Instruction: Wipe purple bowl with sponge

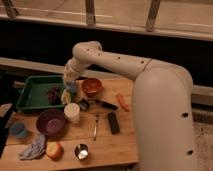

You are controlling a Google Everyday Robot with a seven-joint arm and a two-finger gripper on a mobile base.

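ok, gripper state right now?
Gripper: state cannot be told; it is low at the right edge of the green tray, next to the orange bowl, away from the purple bowl.

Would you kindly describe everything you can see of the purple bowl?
The purple bowl is round, dark, upright on the wooden table, and appears empty. A cream cup stands close by its rim; a grey cloth lies in front. The end effector hangs apart from it, beside the green tray.
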